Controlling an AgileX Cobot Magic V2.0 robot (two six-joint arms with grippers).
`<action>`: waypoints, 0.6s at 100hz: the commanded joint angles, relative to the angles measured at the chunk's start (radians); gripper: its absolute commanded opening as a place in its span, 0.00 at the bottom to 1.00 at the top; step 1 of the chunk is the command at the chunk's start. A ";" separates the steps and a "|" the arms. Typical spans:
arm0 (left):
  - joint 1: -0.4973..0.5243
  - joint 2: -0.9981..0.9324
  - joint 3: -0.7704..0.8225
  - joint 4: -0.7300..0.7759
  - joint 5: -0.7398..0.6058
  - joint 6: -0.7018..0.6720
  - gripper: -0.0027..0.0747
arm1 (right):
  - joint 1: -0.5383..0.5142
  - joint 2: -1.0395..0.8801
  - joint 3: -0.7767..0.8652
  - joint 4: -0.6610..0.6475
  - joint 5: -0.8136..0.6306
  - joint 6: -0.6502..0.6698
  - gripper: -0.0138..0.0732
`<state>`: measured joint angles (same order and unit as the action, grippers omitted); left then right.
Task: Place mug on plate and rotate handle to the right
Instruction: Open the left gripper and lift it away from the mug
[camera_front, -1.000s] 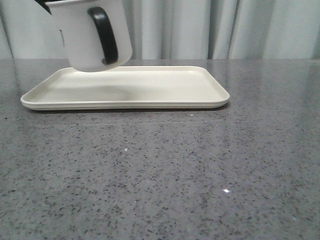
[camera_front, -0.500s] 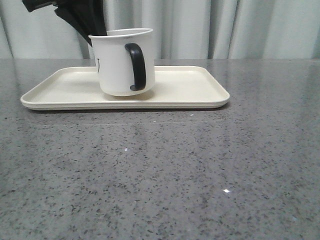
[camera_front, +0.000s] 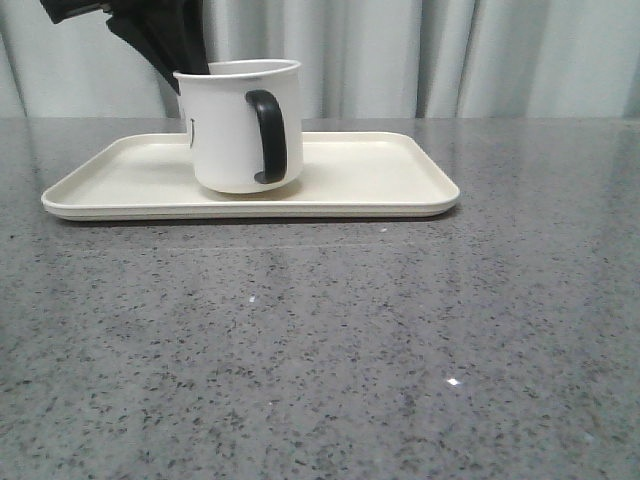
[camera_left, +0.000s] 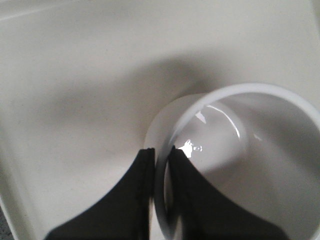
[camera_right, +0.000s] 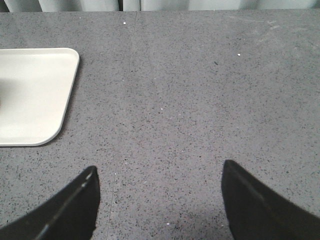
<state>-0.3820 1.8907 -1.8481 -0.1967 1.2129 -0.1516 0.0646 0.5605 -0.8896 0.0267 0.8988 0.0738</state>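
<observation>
Two jaws of my left gripper (camera_left: 161, 165) pinch the rim of the white cylindrical mug (camera_front: 240, 125), one black finger (camera_left: 135, 195) outside the wall and the other inside. The mug sits left of centre on the wide cream-white rectangular plate (camera_front: 400, 185) with its low raised rim. From the front its base looks down on the plate, though a slight tilt keeps me from being sure it rests flat.

The black C-shaped handle (camera_front: 266, 136) faces mostly toward the front camera, a little to the right, so the turn is not done. My best move, I judge, is to keep the pinch firm and twist slowly about the mug's own axis, base flat, so it pivots rather than skids toward the plate's edge.

Further right, my right gripper (camera_right: 159, 197) hangs with its jaws spread wide and holding nothing over the speckled grey stone table (camera_right: 200, 100), well apart from the plate.
</observation>
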 joint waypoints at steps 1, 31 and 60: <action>-0.006 -0.040 -0.033 -0.008 -0.031 -0.013 0.01 | 0.000 0.012 -0.032 -0.002 -0.077 -0.007 0.76; -0.006 -0.014 -0.045 -0.008 -0.005 -0.013 0.01 | 0.000 0.012 -0.032 -0.002 -0.077 -0.007 0.76; -0.006 -0.014 -0.067 -0.008 -0.008 -0.013 0.01 | 0.000 0.012 -0.032 -0.002 -0.078 -0.007 0.76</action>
<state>-0.3820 1.9270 -1.8820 -0.1903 1.2260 -0.1561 0.0646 0.5605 -0.8896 0.0267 0.8988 0.0738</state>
